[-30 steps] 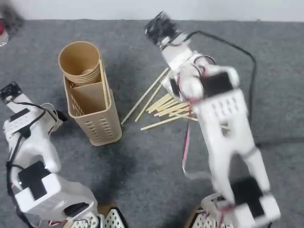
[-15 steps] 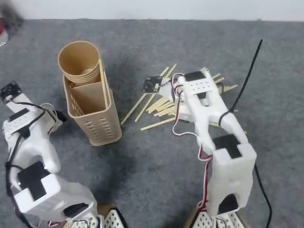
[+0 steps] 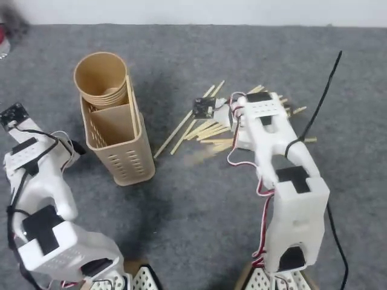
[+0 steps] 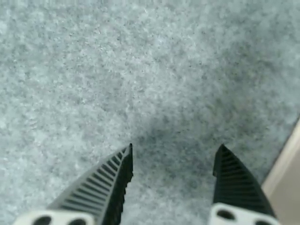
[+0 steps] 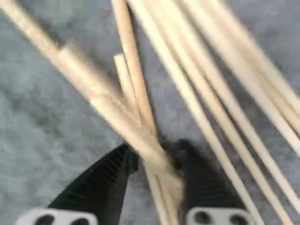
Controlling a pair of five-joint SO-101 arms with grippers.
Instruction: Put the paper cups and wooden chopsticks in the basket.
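The right arm's jaws are drawn in on a few of the wooden chopsticks point(image 5: 132, 70). In the right wrist view those sticks run lengthwise through the narrow gap and touch the ribbed inner face on either side. More sticks fan out past the tips, lying flat on the grey tabletop point(image 3: 181, 211) and crossing one another at shallow angles.

In the high view the right arm point(image 3: 284, 175) stretches forward from its base at the near edge, with its wrist low over the loose pile. Sticks poke out from under the wrist on both sides. Two longer ones lie slanted at the pile's basket side, close to the basket itself. A black cable point(image 3: 317, 109) rises from this arm towards the far side.

The left arm's jaws stand wide apart over bare grey surface with nothing between them. A pale edge shows at one corner of the left wrist view, and I cannot tell what it belongs to. The left arm point(image 3: 36, 181) sits at the left side of the tabletop, near the basket but not touching it.

The basket point(image 3: 118, 151), a tall beige one with slotted walls, stands upright between the two arms, nearer the left one and right beside the chopstick pile. The paper cups point(image 3: 101, 75) are nested in a stack in its far compartment, and the top cup's rim rises above the basket wall.
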